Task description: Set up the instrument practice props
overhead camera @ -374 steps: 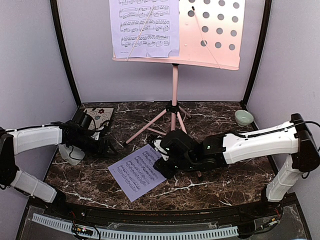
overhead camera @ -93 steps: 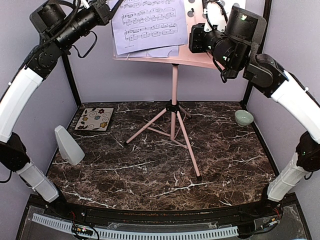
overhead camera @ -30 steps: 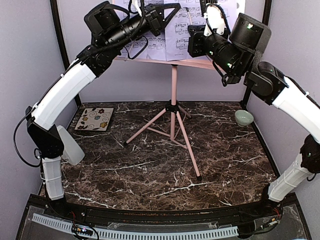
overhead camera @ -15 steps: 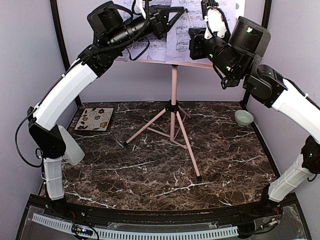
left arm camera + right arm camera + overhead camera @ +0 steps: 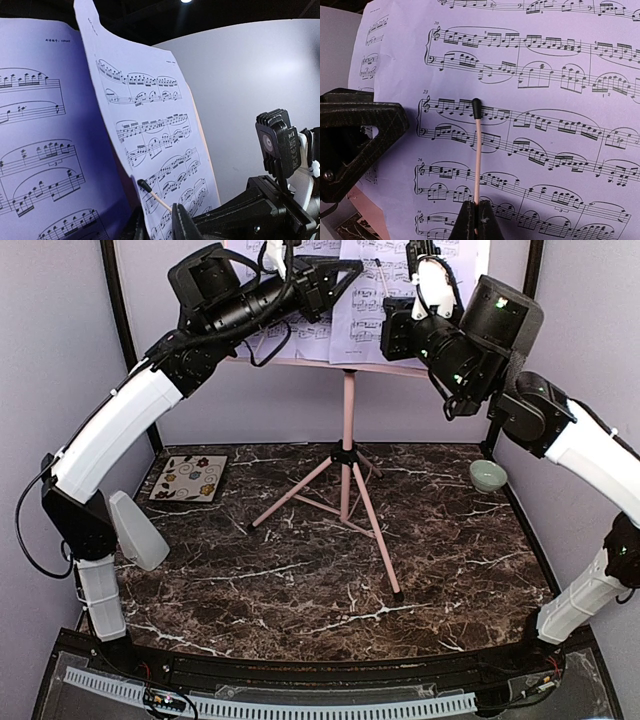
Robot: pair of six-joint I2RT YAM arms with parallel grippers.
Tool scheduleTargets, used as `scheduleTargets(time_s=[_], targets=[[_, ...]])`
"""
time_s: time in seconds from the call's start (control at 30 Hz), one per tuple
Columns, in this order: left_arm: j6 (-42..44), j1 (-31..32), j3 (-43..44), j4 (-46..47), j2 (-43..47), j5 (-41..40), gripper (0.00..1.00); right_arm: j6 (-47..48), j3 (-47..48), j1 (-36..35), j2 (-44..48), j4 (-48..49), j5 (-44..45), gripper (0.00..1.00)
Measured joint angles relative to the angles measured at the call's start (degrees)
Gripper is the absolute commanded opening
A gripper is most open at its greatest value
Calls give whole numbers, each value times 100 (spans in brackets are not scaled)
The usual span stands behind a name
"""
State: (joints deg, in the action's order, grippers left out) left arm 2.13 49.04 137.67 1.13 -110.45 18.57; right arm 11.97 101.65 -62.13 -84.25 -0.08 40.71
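The pink music stand (image 5: 348, 410) stands on its tripod at the back of the table. Pale lavender sheet-music pages (image 5: 362, 302) rest on its plate; in the left wrist view the right page (image 5: 150, 125) curls forward over the left page (image 5: 35, 145). My left gripper (image 5: 156, 218) is open, its fingers slightly apart around that page's left edge. My right gripper (image 5: 476, 212) is shut on the stand's thin pink retaining wire (image 5: 477, 150), which lies across the page. Down on the table at the left stands the grey metronome (image 5: 135, 530).
A floral tile (image 5: 190, 478) lies at the back left of the marble table (image 5: 330, 580) and a small pale-green bowl (image 5: 487, 475) at the back right. Both arms are raised high by the stand's plate, their grippers (image 5: 335, 275) (image 5: 392, 308) close together.
The left arm's elbow and lower links have swung leftwards while its gripper stays at the pages. The right arm has edged slightly right, still on the wire.
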Motion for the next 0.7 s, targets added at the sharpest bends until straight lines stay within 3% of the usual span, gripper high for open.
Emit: scheduleTargets(time_s=[0.33, 0.7], targets=[[20, 0, -459, -55, 459, -275, 4, -17, -85, 0, 22, 122, 9, 0], [-136, 2, -468, -17, 442, -284, 0, -2, -192, 0, 81, 210, -72, 0]])
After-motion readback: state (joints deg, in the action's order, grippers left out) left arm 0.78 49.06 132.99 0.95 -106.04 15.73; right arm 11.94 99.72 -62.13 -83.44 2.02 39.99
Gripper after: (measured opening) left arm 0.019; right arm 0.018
